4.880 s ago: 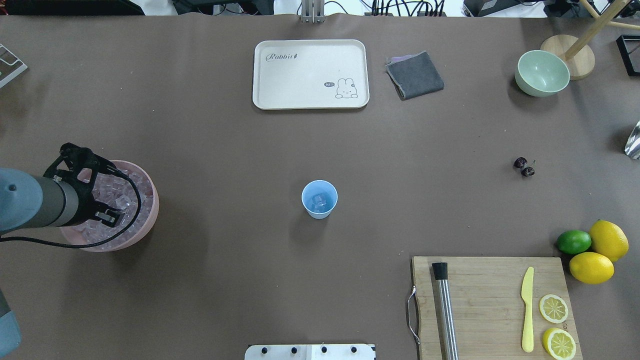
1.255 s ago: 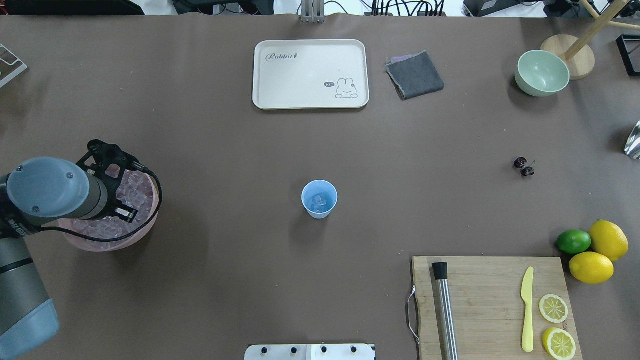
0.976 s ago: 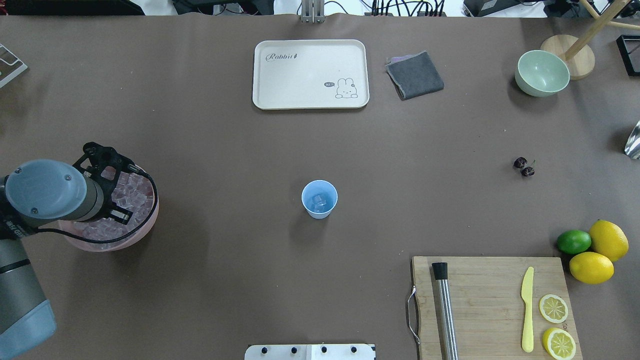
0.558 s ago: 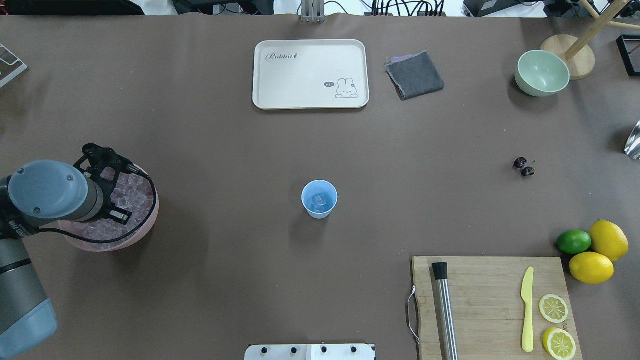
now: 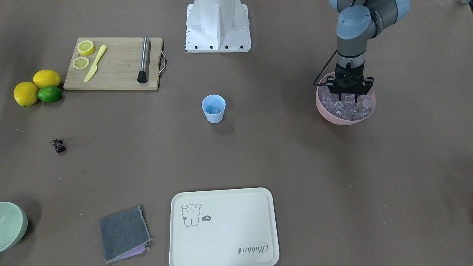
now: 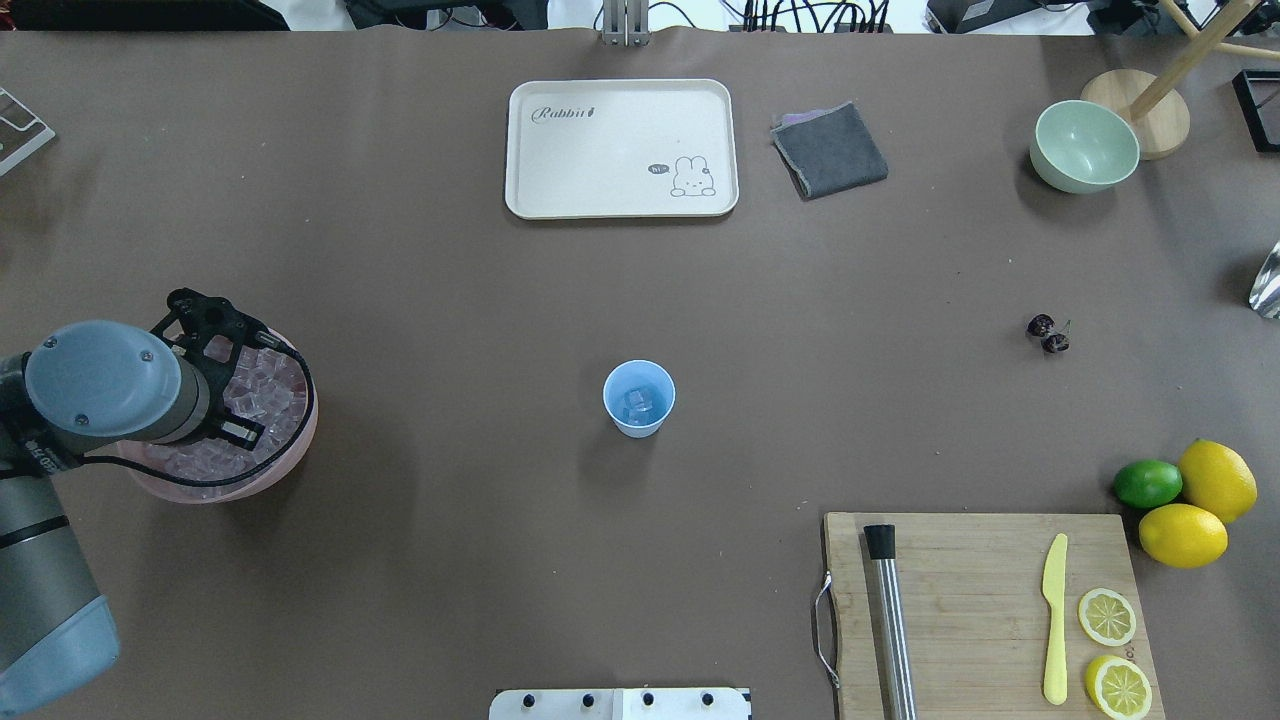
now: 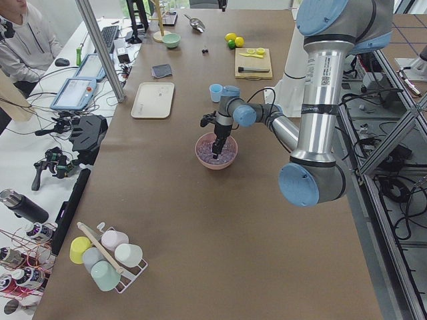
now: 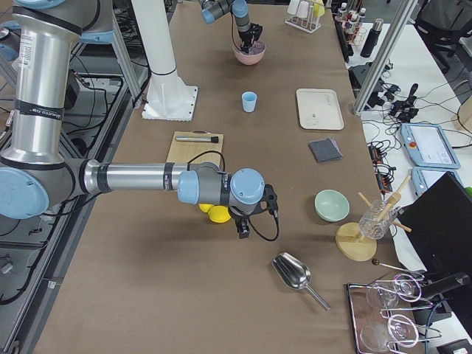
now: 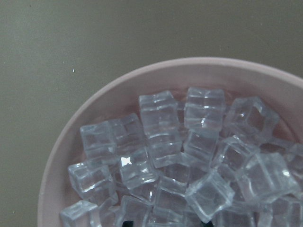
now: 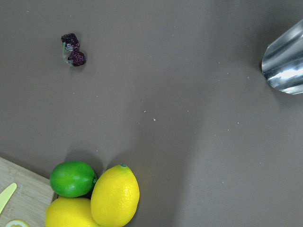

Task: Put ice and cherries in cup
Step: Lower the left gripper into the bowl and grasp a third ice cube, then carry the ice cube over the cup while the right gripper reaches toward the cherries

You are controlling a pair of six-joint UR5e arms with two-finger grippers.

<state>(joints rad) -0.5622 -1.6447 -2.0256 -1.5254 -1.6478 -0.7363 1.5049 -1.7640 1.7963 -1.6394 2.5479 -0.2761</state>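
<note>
"Hanging in the round pink bowl (image 5: 345, 122) of clear ice cubes (image 5: 342, 109), left of the light blue plastic cup (image 5: 213, 111) — left gripper (image 5: 349, 99), jaws parted."

"Cannot tell for the right gripper (image 8: 243, 228); dark purple cherries (image 5: 58, 145) lie well right of the cup."

left hand (image 5: 350, 99): tips sunk among the small clear ice cubes (image 5: 342, 108) in the round pink bowl (image 5: 334, 117), so you cannot tell any grip | right hand (image 8: 244, 229): outside the front view | pale green bowl (image 5: 9, 225): cut by the front view's edge
</note>
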